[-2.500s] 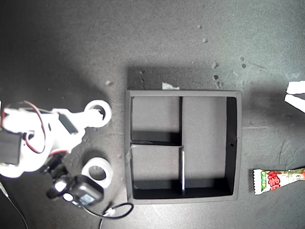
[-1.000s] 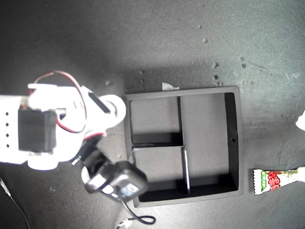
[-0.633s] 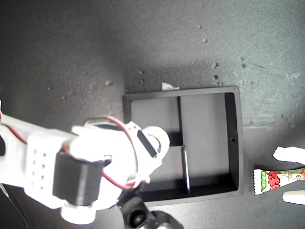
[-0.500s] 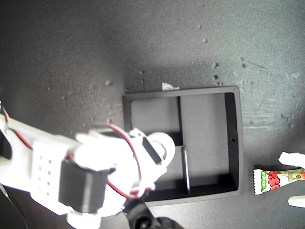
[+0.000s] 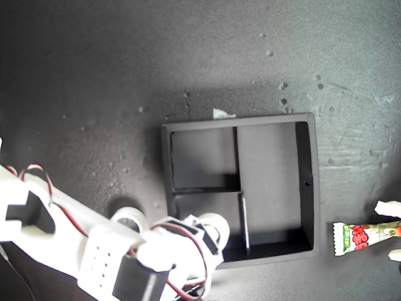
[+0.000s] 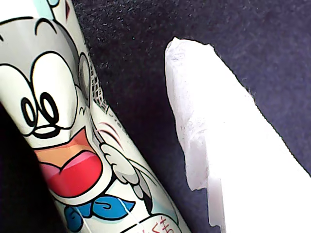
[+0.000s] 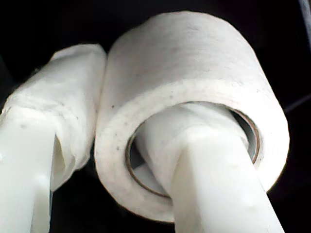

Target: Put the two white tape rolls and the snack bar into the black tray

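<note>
my second gripper (image 7: 146,160) clamps a tape roll (image 7: 189,102) just over the black tray (image 5: 313,188), release comes next, while my first gripper (image 5: 391,231) straddles the snack bar (image 6: 73,126), jaws apart.

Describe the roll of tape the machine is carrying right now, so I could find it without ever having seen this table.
Find the black tray in the middle of the dark table, then its lower corner on the exterior view's left. The carried tape roll sits there at the tip of a white arm, one finger of my second hand through its hole. The other tape roll lies outside the tray, on the table.
</note>
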Robot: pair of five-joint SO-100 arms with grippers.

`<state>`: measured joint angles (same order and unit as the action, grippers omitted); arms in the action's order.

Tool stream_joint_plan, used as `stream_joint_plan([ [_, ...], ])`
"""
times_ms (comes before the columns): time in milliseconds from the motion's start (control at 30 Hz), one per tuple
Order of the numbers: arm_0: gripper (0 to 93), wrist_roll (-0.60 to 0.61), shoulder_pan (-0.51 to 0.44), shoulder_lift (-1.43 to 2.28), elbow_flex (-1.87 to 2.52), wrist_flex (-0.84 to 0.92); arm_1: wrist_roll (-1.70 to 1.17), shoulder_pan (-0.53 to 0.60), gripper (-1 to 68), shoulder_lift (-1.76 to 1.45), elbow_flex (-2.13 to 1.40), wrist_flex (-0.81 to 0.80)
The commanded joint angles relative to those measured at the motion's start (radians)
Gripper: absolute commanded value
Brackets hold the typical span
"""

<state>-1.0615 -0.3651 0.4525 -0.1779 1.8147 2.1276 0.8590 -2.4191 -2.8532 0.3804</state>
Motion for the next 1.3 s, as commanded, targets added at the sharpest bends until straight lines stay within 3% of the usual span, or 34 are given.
stream_joint_plan([
  [0,0.1,-0.015,0.005,-0.006,-0.048,0.0,-0.009,0.021,33.0,0.0,-0.032,-0.075],
  [133,1.5,-0.026,0.002,-0.037,-0.048,-0.002,0.002,0.044,32.8,0.0,-0.077,-0.132],
  [400,13.6,-0.049,0.006,-0.035,-0.049,0.002,0.003,0.06,30.1,0.0,-0.118,-0.183],
  [533,13.9,-0.002,0.029,0.078,-0.049,0.005,-0.025,0.035,21.4,0.0,-0.141,-0.189],
  [700,12.8,0.075,0.072,0.279,0.002,0.012,-0.043,-0.018,2.2,0.0,-0.17,-0.189],
  [833,11.7,0.117,0.106,0.495,0.176,0.014,-0.075,-0.066,-0.2,-0.014,-0.187,-0.17],
  [1000,10.6,0.06,0.133,0.804,0.538,0.015,-0.198,-0.195,-0.2,-0.018,-0.109,-0.029],
  [1267,12.4,-0.225,0.114,1.118,1.065,0.014,-0.434,-0.571,-0.3,-0.1,0.074,0.193],
])
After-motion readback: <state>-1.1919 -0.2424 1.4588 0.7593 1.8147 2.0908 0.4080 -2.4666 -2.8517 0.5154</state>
